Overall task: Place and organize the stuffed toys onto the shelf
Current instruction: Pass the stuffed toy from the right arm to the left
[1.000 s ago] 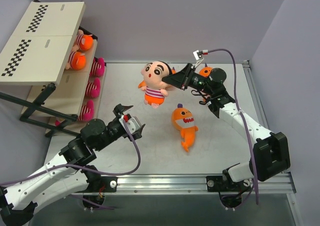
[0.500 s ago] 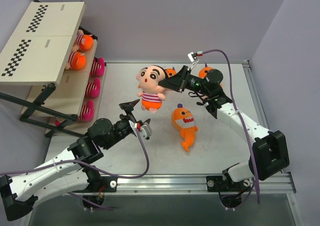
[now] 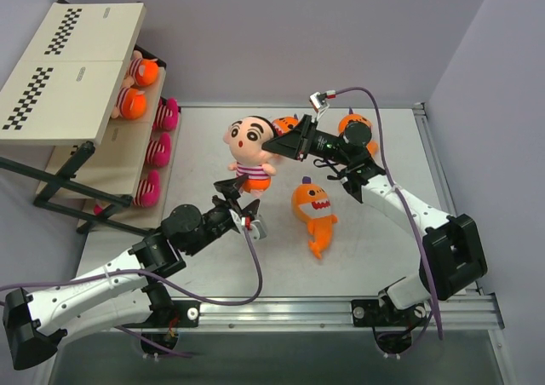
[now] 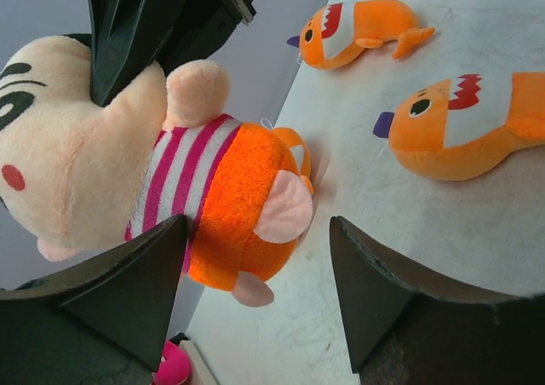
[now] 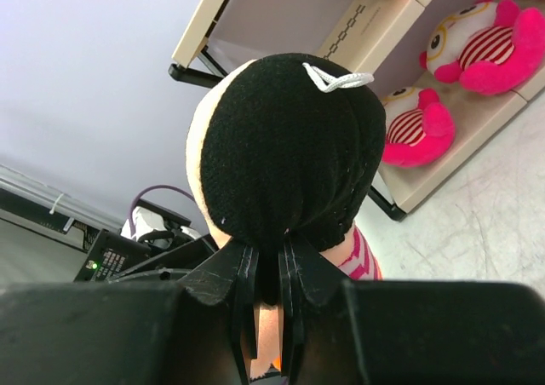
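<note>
One black-haired doll (image 3: 245, 145) held aloft, R gripper (image 3: 274, 145) pinching its head, L gripper (image 3: 242, 201) spread wide near its legs.

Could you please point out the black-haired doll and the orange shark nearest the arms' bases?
black-haired doll (image 3: 247, 145), top external view, on its face.
orange shark (image 3: 315, 210), top external view, at its toothy mouth.

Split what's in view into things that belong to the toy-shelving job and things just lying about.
Job:
- doll, pinched by the right gripper
- left gripper, open beside the doll
- shark on the table
- second shark farther back
- shelf, holding pink toys and orange toys

Not part of it:
- purple cable
- table
</note>
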